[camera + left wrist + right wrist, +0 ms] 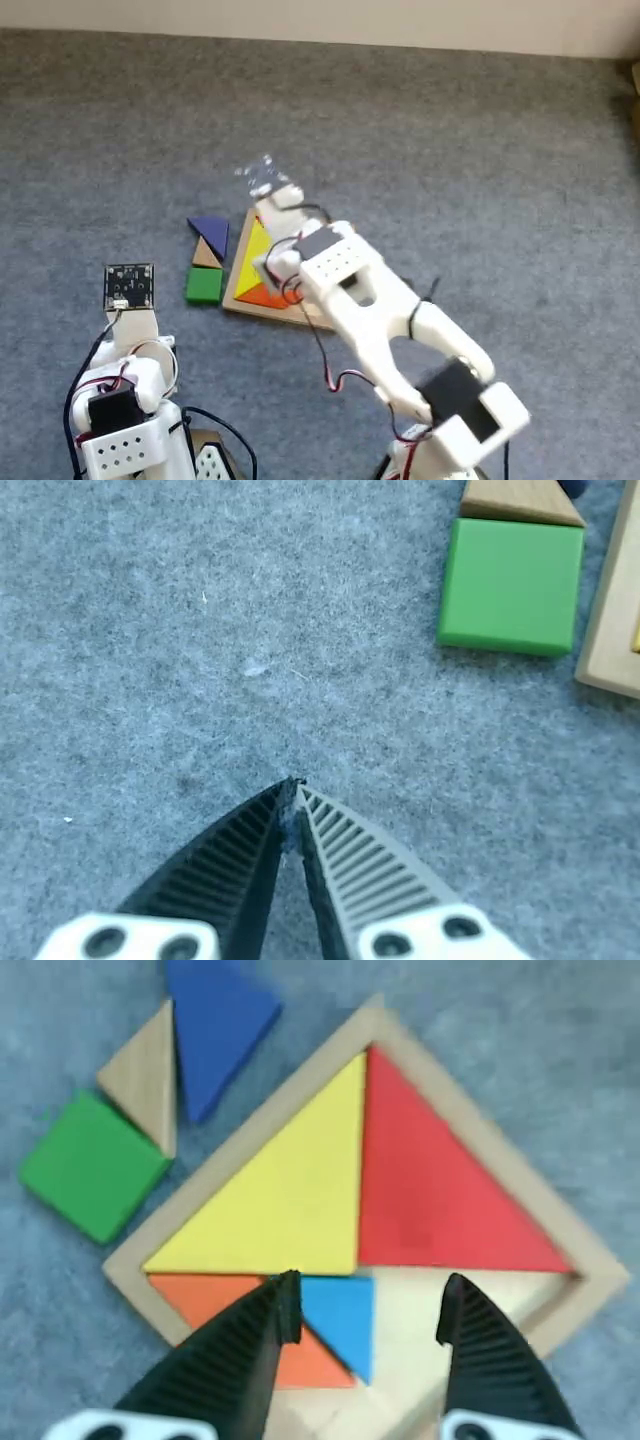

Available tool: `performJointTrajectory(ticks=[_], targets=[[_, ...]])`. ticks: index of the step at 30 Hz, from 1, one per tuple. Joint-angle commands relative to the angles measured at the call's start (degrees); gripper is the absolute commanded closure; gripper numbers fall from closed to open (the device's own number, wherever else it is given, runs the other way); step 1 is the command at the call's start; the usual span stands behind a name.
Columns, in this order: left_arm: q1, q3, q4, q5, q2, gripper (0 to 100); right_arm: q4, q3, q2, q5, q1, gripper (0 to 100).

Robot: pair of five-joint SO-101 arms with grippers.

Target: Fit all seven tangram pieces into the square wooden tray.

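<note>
Four pieces sat in the tray: the yellow triangle, red triangle, orange parallelogram and light blue triangle, with bare wood beside the last. The green square, tan triangle and dark blue piece lay on the carpet just outside the tray's yellow side. We saw the right gripper above the tray, spread wide and empty. The left gripper, pinched closed on nothing, hung well apart from the tray, beyond the green square.
</note>
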State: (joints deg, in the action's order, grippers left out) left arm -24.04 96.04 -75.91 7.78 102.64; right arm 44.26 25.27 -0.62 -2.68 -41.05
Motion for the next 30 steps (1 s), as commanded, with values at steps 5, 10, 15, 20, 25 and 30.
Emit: performJointTrajectory(ticks=[5, 10, 15, 20, 25, 30], targets=[[-0.7, 1.1, -0.1, 0.5, 2.2, 99, 0.7, 0.5, -4.6, 0.2, 4.3, 92.6], [-0.7, 1.1, -0.1, 0.5, 2.2, 99, 0.7, 0.0, 1.2, 0.2, 4.0, 97.4], [-0.7, 1.1, -0.1, 0.5, 2.2, 99, 0.7, 0.0, 6.9, 0.2, 1.4, 97.4], [-0.7, 1.1, -0.1, 0.5, 2.2, 99, 0.7, 0.0, 9.0, 0.2, -3.5, 97.6], [-0.7, 1.1, -0.1, 0.5, 2.2, 99, 0.7, 0.0, 9.0, 0.2, -5.5, 97.6], [-0.7, 1.1, -0.1, 0.5, 2.2, 99, 0.7, 0.0, 8.8, 0.2, -5.4, 97.6]])
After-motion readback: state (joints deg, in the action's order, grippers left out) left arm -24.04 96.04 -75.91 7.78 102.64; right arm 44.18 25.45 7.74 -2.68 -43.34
